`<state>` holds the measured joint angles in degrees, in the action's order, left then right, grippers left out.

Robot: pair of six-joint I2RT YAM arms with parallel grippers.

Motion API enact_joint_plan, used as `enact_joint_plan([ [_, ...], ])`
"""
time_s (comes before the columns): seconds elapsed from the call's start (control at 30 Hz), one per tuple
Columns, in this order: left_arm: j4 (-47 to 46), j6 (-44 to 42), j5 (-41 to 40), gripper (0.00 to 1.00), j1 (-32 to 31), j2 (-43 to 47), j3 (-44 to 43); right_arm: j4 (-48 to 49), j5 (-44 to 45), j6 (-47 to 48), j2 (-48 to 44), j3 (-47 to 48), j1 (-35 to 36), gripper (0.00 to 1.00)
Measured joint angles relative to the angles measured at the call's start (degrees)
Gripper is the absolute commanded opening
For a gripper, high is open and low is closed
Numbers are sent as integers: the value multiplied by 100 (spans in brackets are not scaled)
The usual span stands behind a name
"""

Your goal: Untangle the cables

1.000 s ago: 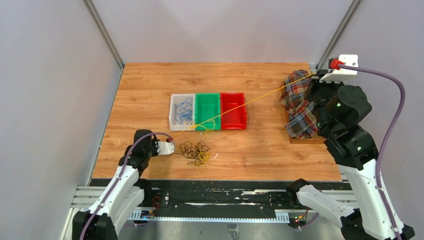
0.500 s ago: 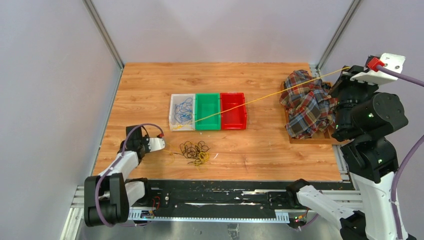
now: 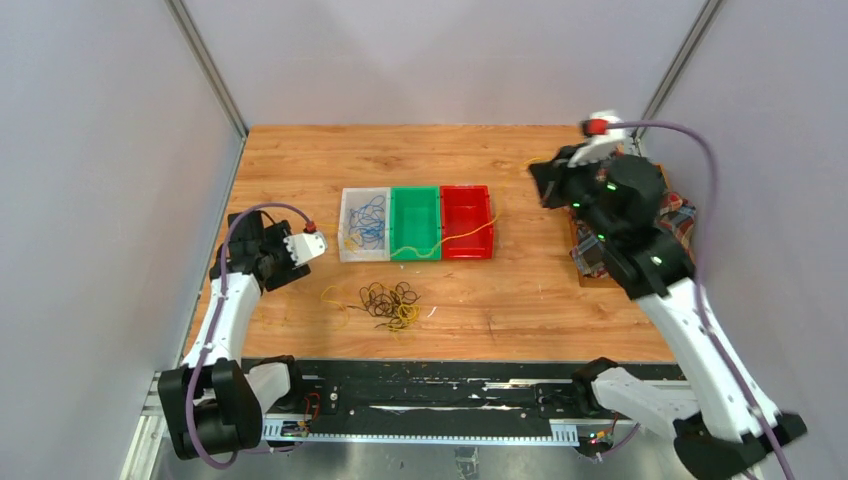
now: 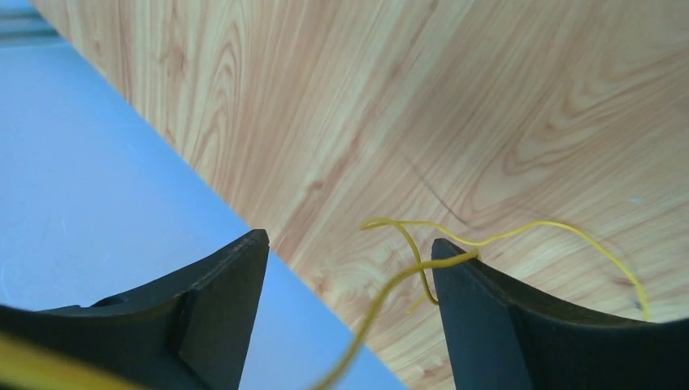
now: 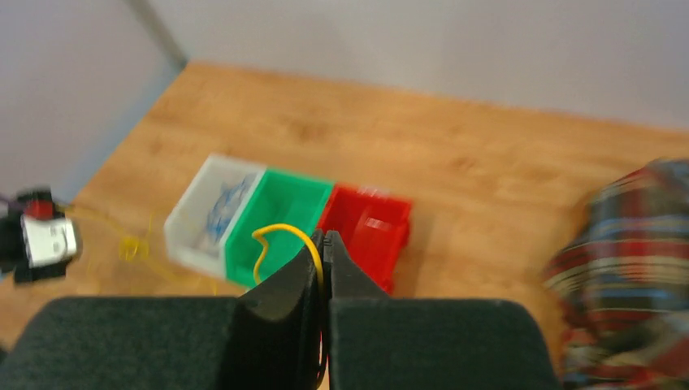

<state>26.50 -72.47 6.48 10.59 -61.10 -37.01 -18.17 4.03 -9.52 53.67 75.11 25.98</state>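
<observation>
— How far along are we?
— Partway, we judge. The thin blue cables (image 3: 367, 220) sit in the white plastic bin (image 3: 343, 225), ahead of and below our right pincer (image 5: 323, 240). That pincer is pressed together on one thin yellow cable (image 5: 280, 227), which loops up just left of its fingertips.
— What is left?
— The knot of dark brown and yellow cables (image 3: 388, 298), on the wood-grain table (image 3: 300, 160) to the right of our left pincer (image 4: 349, 252), nearer our bases. Nothing grips it.
— And the left pincer?
— Spread wide, pinching nothing. A yellow strand crosses the gap, close against one finger. We cannot tell whether it is the same cable.
— Which way does the pinched cable run?
— It hangs slack, draped over the green plastic bin (image 3: 415, 212) and the red plastic bin (image 3: 465, 208). Its long axis slants from the left pincer's side up toward the right pincer.
</observation>
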Motion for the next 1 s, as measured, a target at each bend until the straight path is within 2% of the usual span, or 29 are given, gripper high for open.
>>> enact_joint_plan([
  [0.07,446,90,363,80,4,46,-286,109,-688,-321,400,-400,90,1],
  [0.17,1058,144,861,79,9,94,-671,79,-1093,-483,1043,-610,428,1],
  [0.37,1952,-39,1628,66,11,352,-1056,162,-1436,-459,1620,-612,1207,1],
  [0.4,2090,-116,1711,65,11,426,-1056,190,-1425,-437,1685,-634,1311,5],
  [0.47,2323,-225,1816,69,11,546,-1056,243,-1397,-415,1757,-758,1425,30],
  [0.5,2433,-291,1864,74,11,595,-1056,245,-1386,-400,1781,-863,1464,37],
  [0.57,2597,-435,1926,81,11,647,-1056,238,-1342,-415,1816,-1054,1497,48],
  [0.7,2966,-789,2063,91,11,643,-1084,-22,-1119,-356,1902,-1349,1523,62],
  [0.87,3587,-918,2389,95,11,452,-1513,-254,-800,-267,1762,-1390,1528,63],
  [1.0,3932,-743,2704,90,11,409,-1609,-238,-623,-205,1641,-1384,1853,63],
])
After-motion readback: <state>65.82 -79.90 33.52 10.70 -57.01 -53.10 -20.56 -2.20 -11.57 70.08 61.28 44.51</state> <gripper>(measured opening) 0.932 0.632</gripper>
